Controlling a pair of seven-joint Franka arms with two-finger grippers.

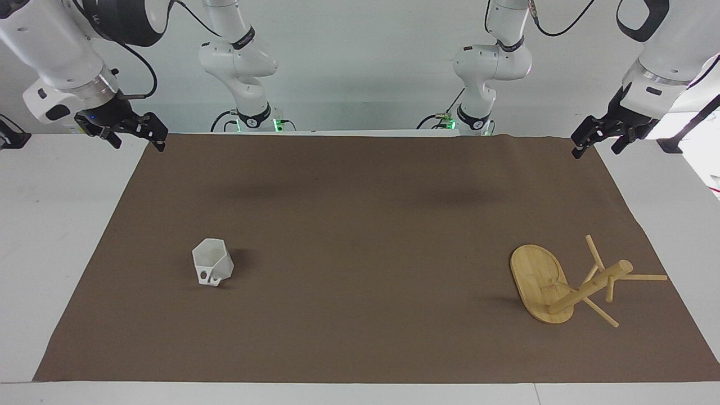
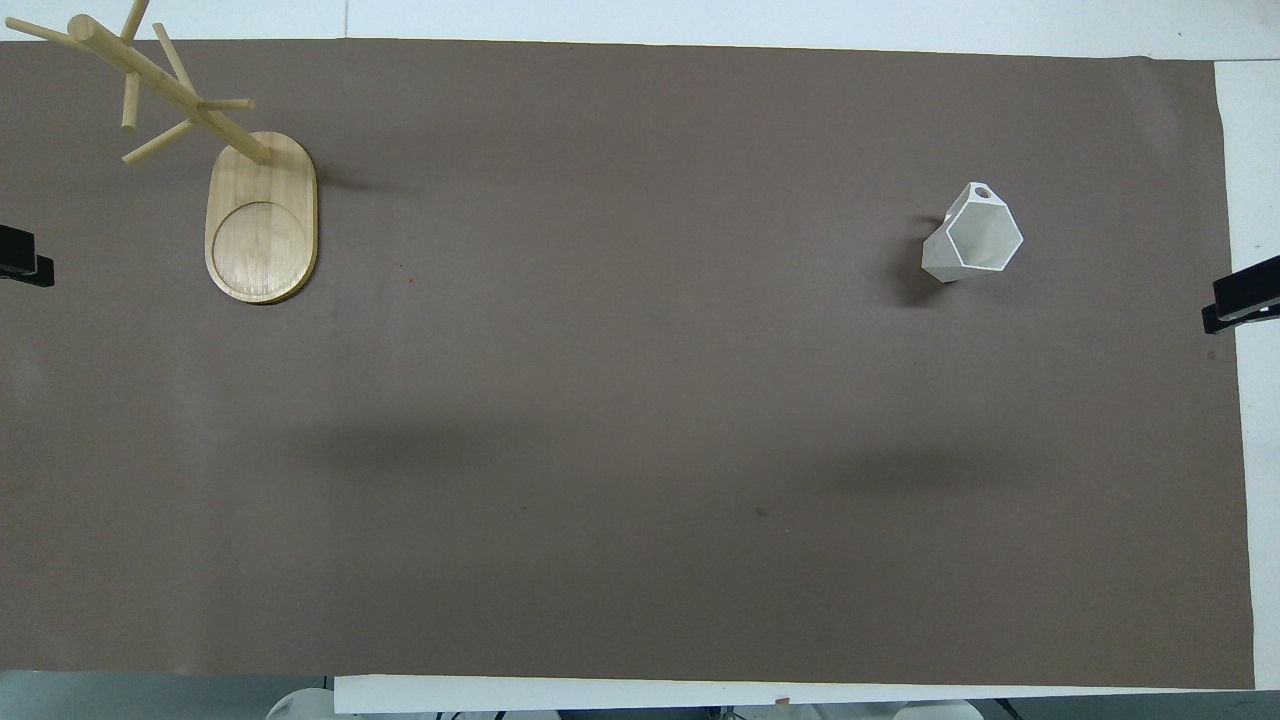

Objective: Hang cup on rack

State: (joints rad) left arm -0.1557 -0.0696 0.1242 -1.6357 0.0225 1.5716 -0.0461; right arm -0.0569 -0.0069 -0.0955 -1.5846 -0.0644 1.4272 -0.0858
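Observation:
The white faceted cup (image 1: 212,263) stands upright on the brown mat toward the right arm's end, with its pierced handle turned away from the robots; it also shows in the overhead view (image 2: 975,237). The bamboo rack (image 1: 540,289) stands toward the left arm's end, its post and pegs rising from the part of the oval base farther from the robots; it also shows in the overhead view (image 2: 262,215). My right gripper (image 1: 139,143) hangs open and empty high at its end of the mat. My left gripper (image 1: 595,152) hangs open and empty high at the other end. Both arms wait, well apart from cup and rack.
The brown mat (image 1: 360,225) covers most of the white table (image 1: 50,225). Only the gripper tips show at the side edges of the overhead view: the left gripper (image 2: 22,262) and the right gripper (image 2: 1240,303).

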